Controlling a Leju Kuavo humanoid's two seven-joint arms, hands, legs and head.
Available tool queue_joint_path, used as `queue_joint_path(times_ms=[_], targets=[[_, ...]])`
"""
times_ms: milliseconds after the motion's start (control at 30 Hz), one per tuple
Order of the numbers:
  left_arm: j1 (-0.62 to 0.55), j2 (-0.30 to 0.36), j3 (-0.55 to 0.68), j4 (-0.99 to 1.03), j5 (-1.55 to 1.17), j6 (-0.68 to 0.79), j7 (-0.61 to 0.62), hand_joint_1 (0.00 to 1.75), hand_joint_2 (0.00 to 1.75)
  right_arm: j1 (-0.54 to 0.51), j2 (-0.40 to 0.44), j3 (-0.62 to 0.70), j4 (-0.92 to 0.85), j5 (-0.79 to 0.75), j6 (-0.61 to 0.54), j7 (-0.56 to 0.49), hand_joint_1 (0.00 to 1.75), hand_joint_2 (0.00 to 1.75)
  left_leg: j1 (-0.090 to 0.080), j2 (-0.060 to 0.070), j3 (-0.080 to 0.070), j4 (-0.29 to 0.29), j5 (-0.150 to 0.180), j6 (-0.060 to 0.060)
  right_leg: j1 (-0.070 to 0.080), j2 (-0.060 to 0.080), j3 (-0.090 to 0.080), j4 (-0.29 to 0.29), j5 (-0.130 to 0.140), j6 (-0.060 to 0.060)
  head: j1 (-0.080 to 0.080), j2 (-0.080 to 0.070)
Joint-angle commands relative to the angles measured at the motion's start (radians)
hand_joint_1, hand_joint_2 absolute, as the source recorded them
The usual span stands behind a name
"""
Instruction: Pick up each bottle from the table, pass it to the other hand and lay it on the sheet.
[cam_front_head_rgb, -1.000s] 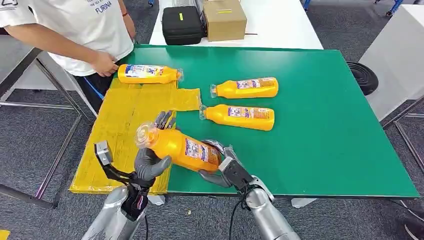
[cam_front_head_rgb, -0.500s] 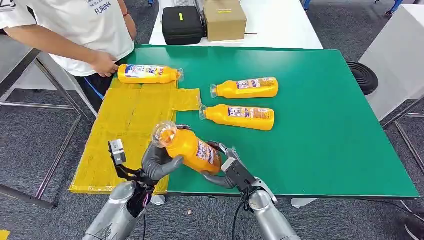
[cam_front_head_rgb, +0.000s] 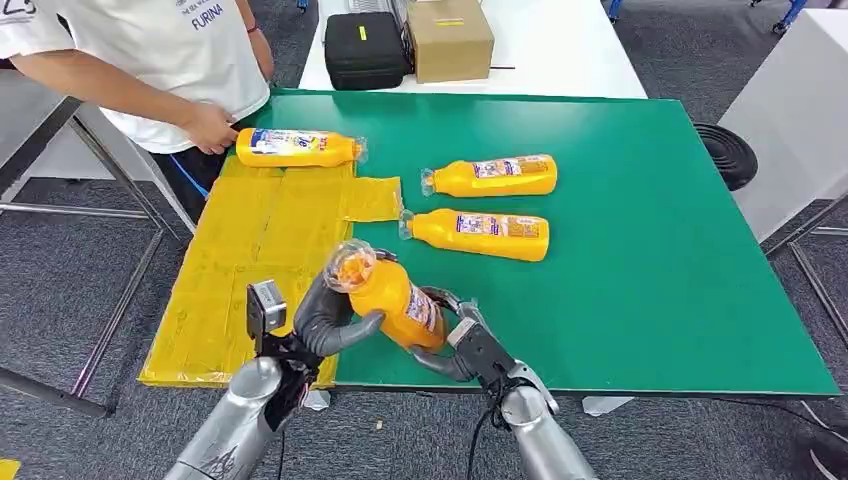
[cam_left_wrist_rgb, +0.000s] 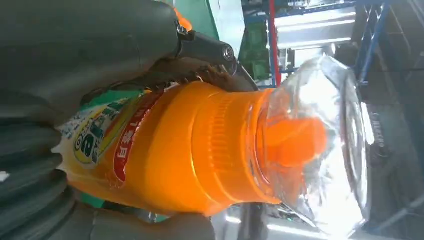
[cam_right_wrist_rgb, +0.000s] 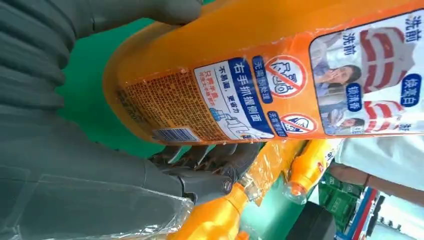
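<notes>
An orange bottle (cam_front_head_rgb: 390, 298) with a clear cap is held tilted over the table's front edge, cap toward the camera. My left hand (cam_front_head_rgb: 325, 315) wraps around its upper body, thumb underneath. My right hand (cam_front_head_rgb: 455, 345) grips its base from the right. The left wrist view shows the bottle's (cam_left_wrist_rgb: 200, 150) neck and cap past my left hand (cam_left_wrist_rgb: 75, 45). In the right wrist view the labelled bottle (cam_right_wrist_rgb: 260, 75) lies against my right hand (cam_right_wrist_rgb: 60, 150). One bottle (cam_front_head_rgb: 297, 147) lies at the far end of the yellow sheet (cam_front_head_rgb: 250, 260). Two more bottles (cam_front_head_rgb: 490, 176) (cam_front_head_rgb: 478, 233) lie on the green table (cam_front_head_rgb: 620, 250).
A person in a white shirt stands at the table's far left corner, one hand (cam_front_head_rgb: 210, 128) beside the bottle on the sheet. A black case (cam_front_head_rgb: 364, 48) and a cardboard box (cam_front_head_rgb: 449, 38) sit on a white table behind. The green surface is bare on the right.
The held bottle has tipped more upright and shifted right. My left hand has moved right with it and closed further around its upper body. My right hand stays at the base.
</notes>
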Motion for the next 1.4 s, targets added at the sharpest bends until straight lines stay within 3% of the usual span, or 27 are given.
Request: queue_joint_path(times_ms=[33,567,600,633,700,733,1400], targets=[[-0.015,0.024,-0.031,0.055,-0.032,0.024,0.025,1.75,1.75,-0.040,0.008,-0.013,-0.011,-0.012,0.011,-0.003,1.75,1.75,0.000,0.004,0.005,-0.001,-0.002,0.000,0.000,0.003,0.004,0.000,-0.001,-0.003,0.000,0.000],[0.009,0.037,-0.006,0.027,-0.047,0.043,0.028,1.75,1.75,-0.043,0.013,-0.015,-0.015,-0.022,0.012,-0.008,1.75,1.75,0.000,0.004,0.003,0.000,-0.001,0.000,0.000,0.003,0.002,0.000,-0.001,-0.002,0.000,0.000],[0.012,0.038,-0.003,0.022,-0.046,0.043,0.028,1.75,1.75,-0.043,0.014,-0.016,-0.019,-0.023,0.009,-0.009,1.55,1.75,-0.001,0.003,0.002,-0.001,-0.001,0.000,0.000,0.003,0.001,0.000,0.000,-0.002,0.000,0.000],[0.019,0.040,0.004,0.013,-0.045,0.043,0.030,1.75,1.75,-0.041,0.018,-0.020,-0.026,-0.023,-0.005,-0.002,0.00,1.75,-0.001,0.005,0.005,-0.001,-0.002,0.000,0.000,0.004,0.003,0.000,-0.001,-0.003,0.000,0.000],[0.024,0.041,0.010,0.004,-0.044,0.037,0.035,1.75,1.75,-0.038,0.025,-0.026,-0.039,-0.026,-0.027,0.004,0.00,1.75,-0.001,0.006,0.005,-0.001,-0.002,0.000,0.000,0.004,0.003,0.000,-0.001,-0.002,0.000,0.000],[0.028,0.041,0.013,-0.001,-0.043,0.033,0.038,1.75,1.75,-0.034,0.028,-0.030,-0.049,-0.032,-0.037,0.009,0.00,0.00,0.000,0.005,0.003,-0.001,-0.001,0.000,0.000,0.004,0.002,0.000,0.000,-0.002,0.000,0.000],[-0.024,0.036,0.030,0.077,-0.035,0.026,0.058,1.75,1.75,0.005,0.026,-0.056,-0.127,-0.052,-0.094,0.034,0.00,0.00,0.000,0.002,0.005,-0.001,-0.001,-0.001,0.001,0.000,0.004,-0.001,-0.001,-0.003,0.000,0.000]])
